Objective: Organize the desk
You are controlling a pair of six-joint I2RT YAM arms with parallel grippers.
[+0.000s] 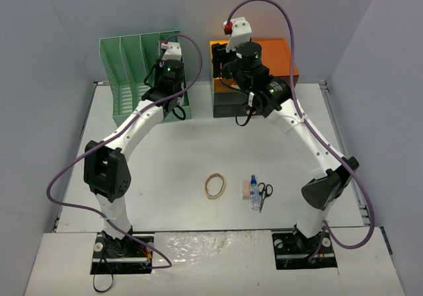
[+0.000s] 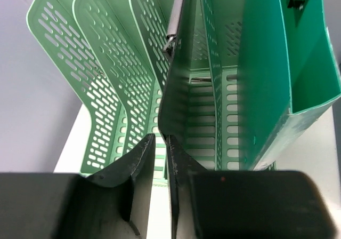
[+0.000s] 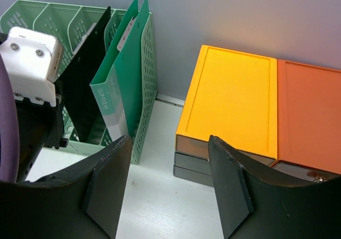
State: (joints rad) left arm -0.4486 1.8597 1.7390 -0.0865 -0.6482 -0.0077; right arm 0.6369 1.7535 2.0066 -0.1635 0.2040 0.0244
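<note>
Rack (image 1: 125, 78), cabinet (image 1: 281, 55) on desk (image 1: 178, 157) (far edge)

Counter (image 1: 198, 150): plain matte white. File rack (image 1: 135, 78): mint green, walls perforated with rows of oblong slots. Folder (image 3: 120, 84) in rack: deeper green, white strip at lower edge. Board (image 3: 88, 84) in rack: black. Drawer cabinet (image 3: 234, 97): yellow-orange and red-orange tops, dark grey fronts. Roll of tape: tan. Eraser (image 1: 246, 189): pink. Scissors (image 1: 263, 195): black handles. Cables (image 1: 48, 190): purple.
</note>
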